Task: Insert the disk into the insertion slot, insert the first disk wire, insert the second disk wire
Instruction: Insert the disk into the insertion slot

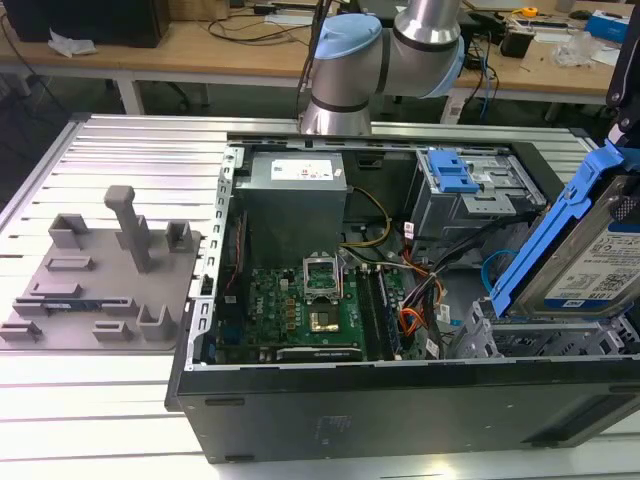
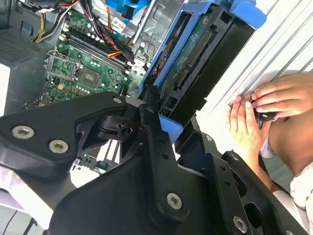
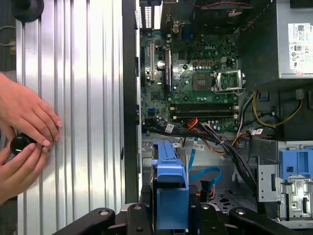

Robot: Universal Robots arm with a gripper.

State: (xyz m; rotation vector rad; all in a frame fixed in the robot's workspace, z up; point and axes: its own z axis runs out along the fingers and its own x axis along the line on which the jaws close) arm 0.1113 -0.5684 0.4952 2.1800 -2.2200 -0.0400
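Disk (image 1: 590, 262) in blue carrier, tilted steeply over insertion slot (image 1: 540, 338), clamped in gripper (image 3: 171, 218); person's hands (image 3: 24, 117) at worktop (image 3: 83, 98) edge.

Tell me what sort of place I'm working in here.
Probably a robotics lab or workshop: an open PC case sits on a slotted metal table, cluttered wooden benches stand behind, and the jaws are closed on a disk tilted above it.

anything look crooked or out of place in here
The disk hangs steeply tilted in the gripper, above the insertion slot rather than in it. Also odd: a person's hands rest on the table beside the open case, around a small black object.
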